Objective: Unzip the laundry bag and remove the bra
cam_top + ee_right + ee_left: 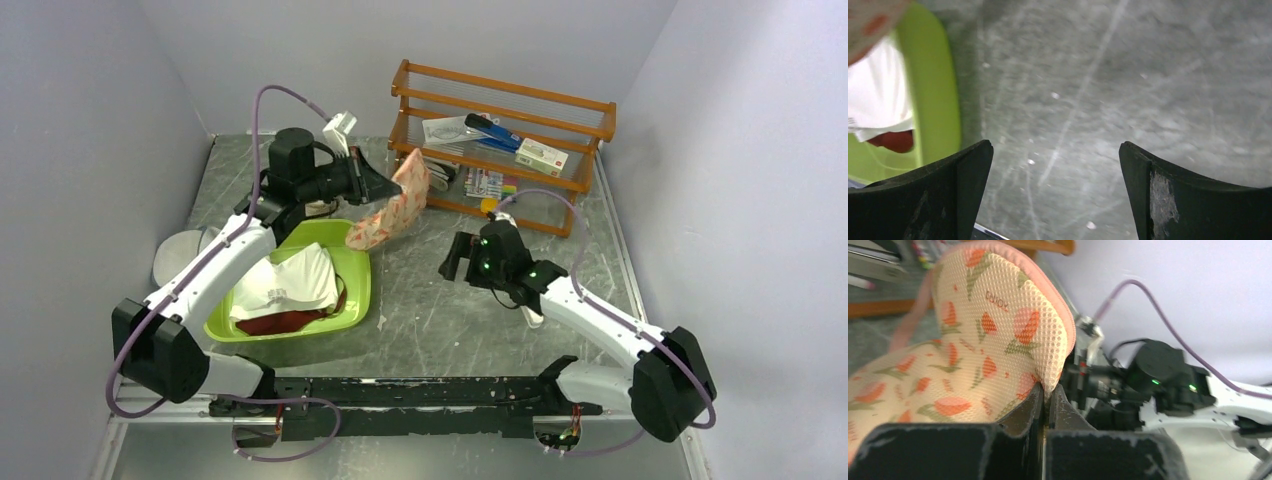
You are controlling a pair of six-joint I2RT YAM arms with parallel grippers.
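The laundry bag (395, 210) is a peach-pink padded pouch with red-orange prints. It hangs in the air above the far right corner of the green basin (355, 300). My left gripper (385, 188) is shut on the bag's edge; in the left wrist view the bag (973, 340) fills the left half and my jaws (1047, 390) pinch its rim. My right gripper (455, 262) is open and empty over bare table, to the right of the basin; its fingertips (973, 165) stand wide apart. The bra does not show.
The green basin holds a white mesh bag (285, 283) and a dark red item (290, 322). A grey-white round disc bag (175, 255) lies left of the basin. A wooden rack (500, 140) with small items stands at the back right.
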